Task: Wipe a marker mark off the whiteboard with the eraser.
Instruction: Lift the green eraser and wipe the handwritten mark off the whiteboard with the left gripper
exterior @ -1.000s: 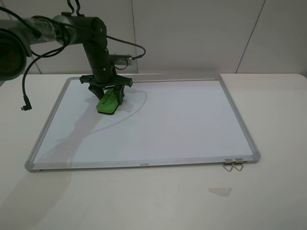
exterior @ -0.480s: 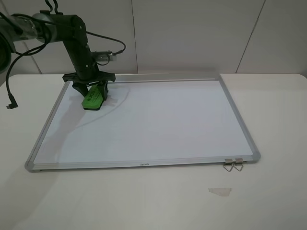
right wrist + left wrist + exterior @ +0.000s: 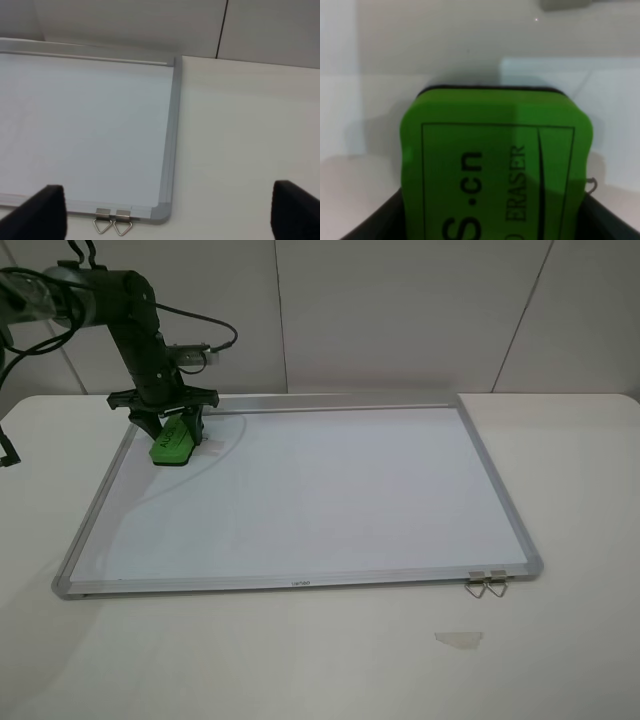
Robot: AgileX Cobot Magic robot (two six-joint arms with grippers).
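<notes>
My left gripper [image 3: 167,428] is shut on the green eraser [image 3: 172,446], which is pressed tilted against the whiteboard [image 3: 330,490] near its far left corner. In the left wrist view the eraser [image 3: 495,170] fills the frame between the dark fingers [image 3: 367,227]. A tiny dark stroke [image 3: 591,184] shows beside its edge, and I cannot tell whether it is the marker mark. No mark shows in the high view. My right gripper [image 3: 167,202] is open above the table beside the whiteboard [image 3: 75,125], near its right corner. It is outside the high view.
A metal clip [image 3: 487,584] hangs on the board's near right edge, and the right wrist view shows this clip [image 3: 113,221] too. A small clear scrap [image 3: 458,639] lies on the white table in front. The left arm's cable [image 3: 200,348] loops behind the board.
My left gripper has slid the eraser leftward and slightly back across the board, from near the upper middle-left to the far left corner. The right arm's view is given only now.
</notes>
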